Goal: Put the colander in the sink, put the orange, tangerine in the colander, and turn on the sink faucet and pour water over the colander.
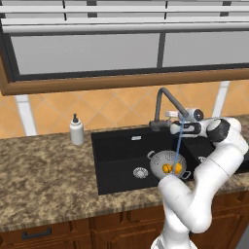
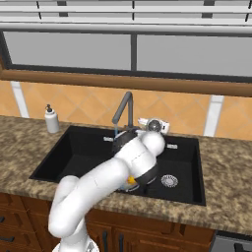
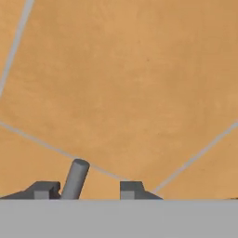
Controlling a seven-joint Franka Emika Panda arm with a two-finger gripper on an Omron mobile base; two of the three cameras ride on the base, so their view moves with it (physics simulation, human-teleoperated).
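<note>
The counter (image 1: 44,180) is running speckled brown under the window, with the black sink (image 1: 116,168) sitting in it. The white arm (image 1: 204,180) is bending up over the sink's front edge and reaching toward the faucet (image 1: 165,104) at the back. The colander (image 1: 163,163) is sitting in the left basin beside the drain, holding two orange fruits (image 1: 172,168). Water (image 1: 178,146) is falling in a thin blue line from the spout into the colander. A soap bottle (image 1: 76,130) is standing on the counter left of the sink. The gripper (image 3: 86,189) is standing partly open at the faucet, a grey rod, probably the lever (image 3: 76,179), lying just inside its left finger; I cannot tell whether it is touching.
</note>
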